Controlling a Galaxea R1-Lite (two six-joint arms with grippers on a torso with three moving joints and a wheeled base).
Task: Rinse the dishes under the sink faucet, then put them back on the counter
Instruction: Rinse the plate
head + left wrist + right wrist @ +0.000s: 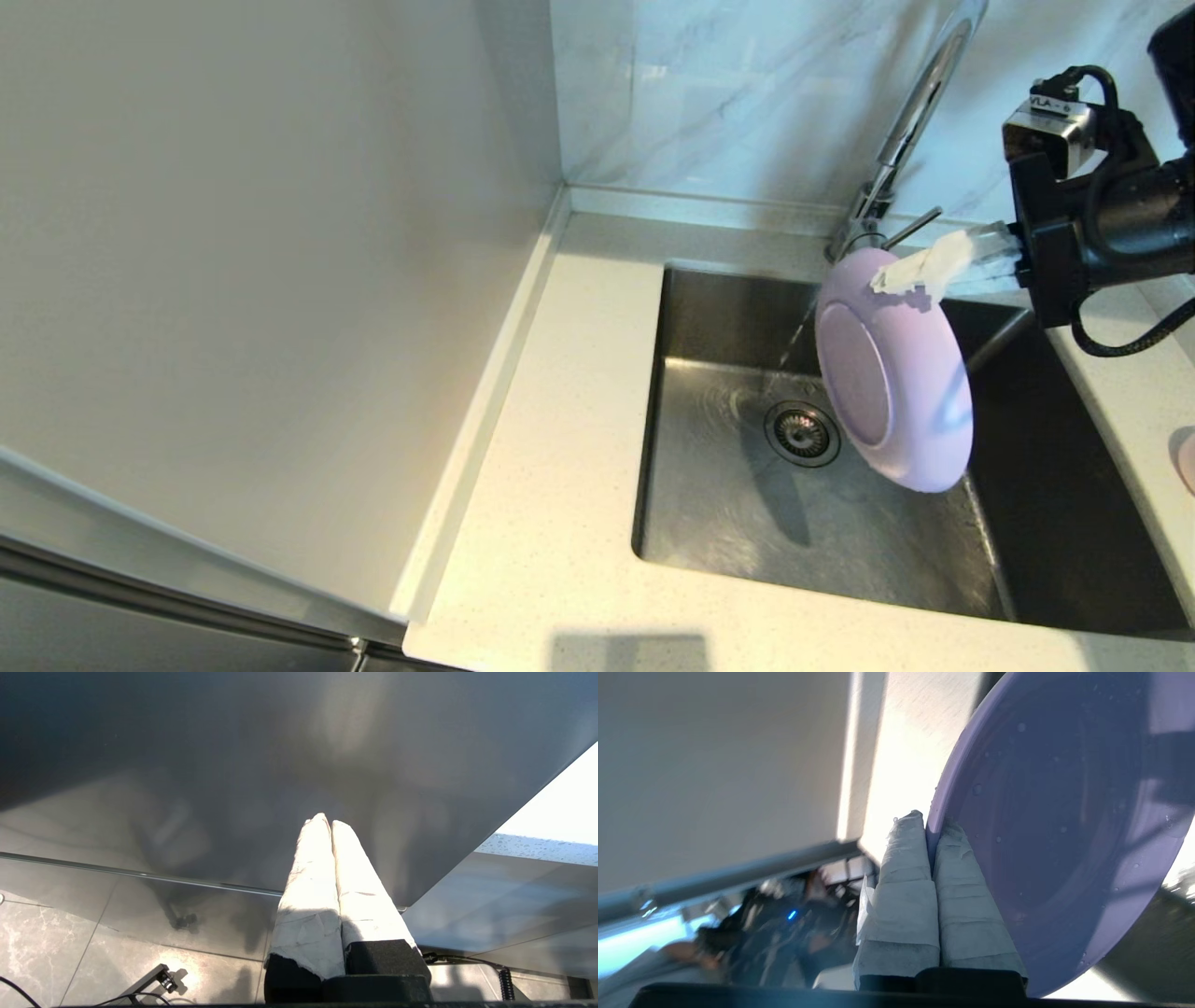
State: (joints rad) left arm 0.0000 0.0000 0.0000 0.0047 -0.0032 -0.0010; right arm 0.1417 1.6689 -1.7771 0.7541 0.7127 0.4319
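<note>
1. The right hand (920, 271) comes in from 2 o'clock of the sink (709, 523), its taped fingers (906, 882) clamped on the rim of the plate (892, 373).
2. The plate hangs on edge over the basin, tilted, its underside facing 9 o'clock and its lower edge clear of the basin floor.
3. In the right wrist view the plate's inner face carries water drops, and the rim sits pinched between the two fingers.
4. The faucet (910, 112) rises at 12 o'clock of the sink, just behind the plate's top edge, its lever (913, 227) pointing toward 2 o'clock.
5. A thin stream of water (795, 336) seems to fall just at 9 o'clock of the plate, though it is faint; the basin floor around the drain (803, 432) looks wet.
6. The bowl (1186, 459) shows only as a pink sliver at the 3 o'clock edge of the scene, on the table (551, 448), well apart from the plate.
7. The left hand (331, 823) is parked low beside a dark cabinet front, above a tiled floor, its fingers pressed together on nothing.
</note>
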